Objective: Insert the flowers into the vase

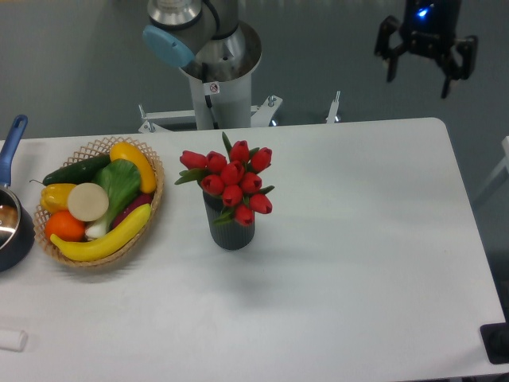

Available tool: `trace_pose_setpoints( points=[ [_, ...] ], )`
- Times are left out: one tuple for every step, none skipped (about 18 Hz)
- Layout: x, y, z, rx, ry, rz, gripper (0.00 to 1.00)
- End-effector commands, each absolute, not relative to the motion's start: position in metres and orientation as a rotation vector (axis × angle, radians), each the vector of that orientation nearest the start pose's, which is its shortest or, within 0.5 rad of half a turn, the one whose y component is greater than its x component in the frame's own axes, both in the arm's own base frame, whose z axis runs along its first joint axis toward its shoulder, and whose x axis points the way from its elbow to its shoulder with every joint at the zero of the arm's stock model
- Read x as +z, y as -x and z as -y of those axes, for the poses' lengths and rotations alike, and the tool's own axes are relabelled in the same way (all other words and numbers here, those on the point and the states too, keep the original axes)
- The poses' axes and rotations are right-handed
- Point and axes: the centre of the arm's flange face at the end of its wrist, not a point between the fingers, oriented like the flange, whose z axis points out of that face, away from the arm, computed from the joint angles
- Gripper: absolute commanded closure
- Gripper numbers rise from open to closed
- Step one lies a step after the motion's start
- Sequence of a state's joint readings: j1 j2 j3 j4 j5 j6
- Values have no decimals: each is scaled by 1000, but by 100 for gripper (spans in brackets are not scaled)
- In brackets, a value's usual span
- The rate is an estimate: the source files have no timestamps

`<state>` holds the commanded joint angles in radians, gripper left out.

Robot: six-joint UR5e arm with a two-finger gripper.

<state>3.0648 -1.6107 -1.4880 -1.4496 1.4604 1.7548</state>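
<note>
The flowers [231, 180], a bunch of red tulip buds with green leaves, stand upright in the vase [231, 231], a dark grey ribbed cylinder left of the table's middle. Their stems are hidden inside it. My gripper [427, 68] hangs high at the top right, beyond the table's back edge and far from the vase. Its fingers are spread apart and hold nothing.
A woven basket [151, 208] of fruit and vegetables sits at the left. A dark pot with a blue handle [11, 143] stands at the left edge. A small white object [11, 340] lies at the front left. The arm's base column [215, 76] rises behind the table.
</note>
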Motion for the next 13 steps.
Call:
trace_pose_setpoints(
  points=[
    [526, 512, -182, 267, 3003, -401, 0],
    [525, 512, -182, 265, 3001, -401, 0],
    [525, 512, -182, 265, 3000, -401, 0],
    [525, 512, -182, 267, 2997, -401, 0],
    [525, 512, -183, 267, 2994, -401, 0],
    [525, 512, -183, 265, 2991, -401, 0],
    [525, 512, -183, 265, 2991, -401, 0],
    [525, 512, -183, 265, 2986, -399, 0],
    [524, 512, -183, 263, 2979, -396, 0],
    [522, 512, -182, 259, 2977, -391, 0],
    [521, 511, -182, 256, 2974, -391, 0],
    [521, 511, -182, 256, 2972, -391, 0],
    [521, 511, -182, 256, 2972, -391, 0]
  ],
)
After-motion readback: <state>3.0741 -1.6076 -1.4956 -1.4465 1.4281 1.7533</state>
